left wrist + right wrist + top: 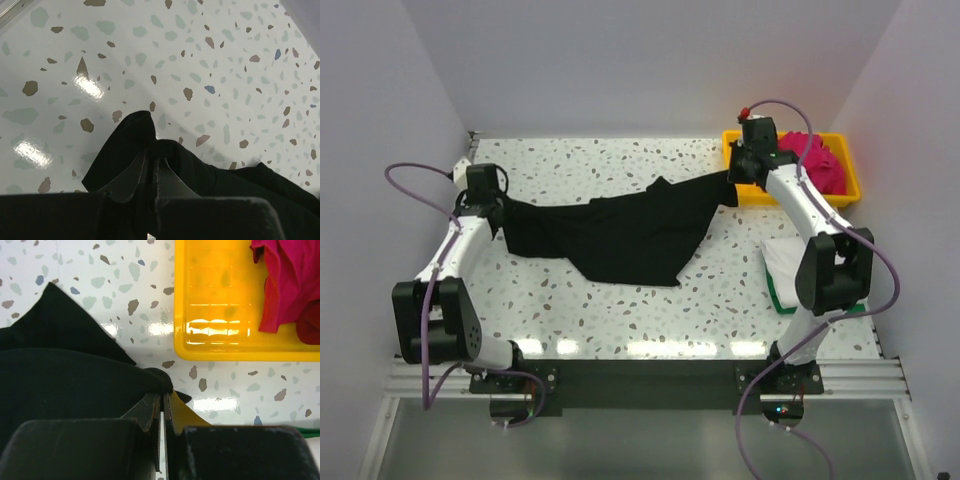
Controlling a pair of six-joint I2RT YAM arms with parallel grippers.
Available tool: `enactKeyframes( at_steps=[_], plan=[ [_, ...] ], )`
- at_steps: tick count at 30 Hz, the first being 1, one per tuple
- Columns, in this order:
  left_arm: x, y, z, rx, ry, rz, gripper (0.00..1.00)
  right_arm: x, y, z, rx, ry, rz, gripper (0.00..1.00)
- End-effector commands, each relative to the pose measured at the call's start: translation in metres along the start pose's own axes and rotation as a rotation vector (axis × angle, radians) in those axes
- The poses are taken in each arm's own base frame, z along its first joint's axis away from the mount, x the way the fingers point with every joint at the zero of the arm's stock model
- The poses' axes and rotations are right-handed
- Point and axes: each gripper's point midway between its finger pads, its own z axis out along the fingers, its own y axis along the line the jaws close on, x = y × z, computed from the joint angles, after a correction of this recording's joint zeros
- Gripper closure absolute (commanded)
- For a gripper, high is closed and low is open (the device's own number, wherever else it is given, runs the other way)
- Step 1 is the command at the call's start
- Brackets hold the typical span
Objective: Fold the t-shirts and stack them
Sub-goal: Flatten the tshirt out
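A large black t-shirt (pixel 620 228) hangs stretched between my two grippers above the speckled table. My left gripper (pixel 498 208) is shut on its left end; the cloth (pixel 130 145) bunches round the closed fingers (pixel 152 165). My right gripper (pixel 738 180) is shut on the right end, where black cloth (pixel 75 385) is pinched at the tips (pixel 165 395). The shirt's lower part sags onto the table. A magenta t-shirt (pixel 820 162) lies crumpled in the yellow tray (pixel 752 193); it also shows in the right wrist view (pixel 290 280). A white t-shirt (pixel 782 262) lies folded on a green one (pixel 778 298) at the right.
The yellow tray (pixel 225 347) stands at the back right corner, just beyond my right gripper. The folded pile lies beside the right arm's elbow. White walls close in the table on three sides.
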Motion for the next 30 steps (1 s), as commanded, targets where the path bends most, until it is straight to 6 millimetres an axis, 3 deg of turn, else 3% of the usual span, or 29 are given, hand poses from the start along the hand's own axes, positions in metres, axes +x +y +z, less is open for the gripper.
enactKeyframes(
  at_steps=[1,2,3,4,6,7,9,10,13,15,18,21,23,26,27,29,30],
  plan=[
    [-0.057,-0.030,-0.035,0.134,-0.156,-0.047,1.00,-0.070,-0.004,-0.059,-0.002,-0.270,0.021,1.00],
    [-0.059,-0.030,-0.043,0.149,-0.166,-0.053,1.00,-0.071,-0.004,-0.067,-0.010,-0.289,0.027,1.00],
    [-0.061,-0.030,-0.052,0.166,-0.179,-0.058,1.00,-0.079,-0.005,-0.097,-0.024,-0.353,0.041,1.00],
    [-0.066,-0.027,-0.074,0.195,-0.215,-0.072,1.00,-0.071,-0.007,-0.102,-0.028,-0.353,0.054,1.00],
    [-0.070,-0.021,-0.097,0.216,-0.254,-0.094,1.00,-0.070,-0.012,-0.131,-0.027,-0.403,0.081,1.00],
    [-0.081,-0.017,-0.127,0.244,-0.311,-0.115,1.00,-0.070,-0.017,-0.162,-0.029,-0.450,0.095,1.00],
    [-0.093,-0.011,-0.159,0.269,-0.373,-0.137,1.00,-0.068,-0.027,-0.191,-0.005,-0.497,0.125,1.00],
    [-0.100,-0.004,-0.187,0.288,-0.424,-0.152,1.00,-0.067,-0.033,-0.225,-0.007,-0.549,0.138,1.00],
    [-0.116,0.008,-0.247,0.338,-0.518,-0.183,1.00,-0.066,-0.045,-0.276,0.005,-0.644,0.173,1.00],
    [-0.128,0.010,-0.284,0.383,-0.572,-0.189,1.00,-0.064,-0.053,-0.324,-0.005,-0.734,0.191,1.00],
    [-0.146,0.009,-0.339,0.468,-0.657,-0.193,1.00,-0.062,-0.063,-0.379,-0.013,-0.838,0.209,1.00],
    [-0.158,0.012,-0.375,0.507,-0.722,-0.201,1.00,-0.061,-0.076,-0.414,0.017,-0.910,0.236,1.00],
    [-0.164,0.011,-0.382,0.513,-0.744,-0.207,1.00,-0.065,-0.079,-0.417,0.039,-0.917,0.238,1.00],
    [-0.161,-0.002,-0.357,0.509,-0.686,-0.177,1.00,-0.072,-0.076,-0.401,0.056,-0.868,0.216,1.00],
    [-0.159,-0.006,-0.345,0.503,-0.659,-0.166,1.00,-0.075,-0.073,-0.376,0.070,-0.809,0.201,1.00],
    [-0.145,-0.019,-0.300,0.469,-0.555,-0.129,1.00,-0.076,-0.066,-0.341,0.075,-0.732,0.184,1.00],
    [-0.131,-0.020,-0.268,0.432,-0.494,-0.113,1.00,-0.069,-0.060,-0.299,0.083,-0.634,0.158,1.00]
  ],
)
